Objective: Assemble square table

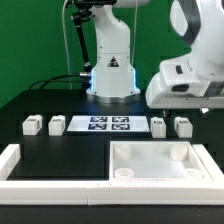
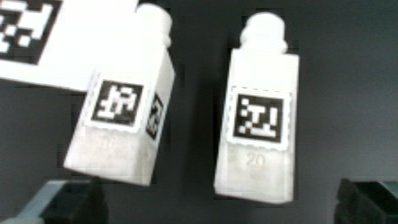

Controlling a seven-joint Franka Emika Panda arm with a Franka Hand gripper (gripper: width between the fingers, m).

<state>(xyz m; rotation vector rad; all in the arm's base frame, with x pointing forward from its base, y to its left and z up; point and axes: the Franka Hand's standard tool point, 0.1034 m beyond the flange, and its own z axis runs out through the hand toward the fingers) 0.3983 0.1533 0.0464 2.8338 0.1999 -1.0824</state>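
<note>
Exterior view: black table (image 1: 40, 100), robot base (image 1: 110, 70) far centre. The marker board (image 1: 97, 124) lies flat mid-table.

Four legs stand in one row with the board, two on each side:
- outer left leg (image 1: 31, 125) and inner left leg (image 1: 57, 125), on the exterior view's left
- inner right leg (image 1: 158, 126) and outer right leg (image 1: 183, 126), on the exterior view's right

None of the four touches its neighbour, and a dark strip of table shows between each.

The square table slab (image 1: 160, 162) lies near, on the exterior view's right, rim up, with round sockets showing at its corners. It is apart from the row of legs, with bare table along its far edge. The border rail (image 1: 20, 165) runs along the near edge and turns up the exterior view's left side. The slab's near edge lies just beside the rail; I cannot tell whether they touch. There is open table inside the rail, to the left of the slab.

The arm (image 1: 190, 80) hangs over the right-hand pair of legs, clear above them.

Wrist view: two legs lie side by side, tags up, a gap of table between their long edges, each with a narrower peg at one end. A corner of the marker board shows just beside one of them.

The pincer (image 2: 217, 208) is spread wide. Its dark fingers (image 2: 63, 203) show at two corners of the picture, well apart, outside both legs. They pinch nothing and touch neither leg.
</note>
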